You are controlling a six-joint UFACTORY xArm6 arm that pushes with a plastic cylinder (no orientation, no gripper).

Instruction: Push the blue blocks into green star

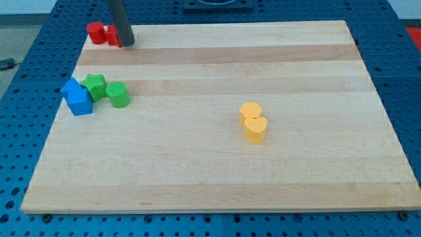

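Resting at the view's top left, my tip (127,44) touches the red blocks (104,33); no pincer. Blue blocks (77,97) press against the green star (96,85), beside a green cylinder (118,95).

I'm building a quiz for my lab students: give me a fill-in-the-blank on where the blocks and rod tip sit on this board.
1. My tip sits beside the ___ blocks at the view's top left.
2. The green star block touches the ___ blocks on its left.
3. The green cylinder block lies on the star's ___ side.
4. The two ___ blocks stand together right of the wooden board's centre.

Missing words: red; blue; right; yellow
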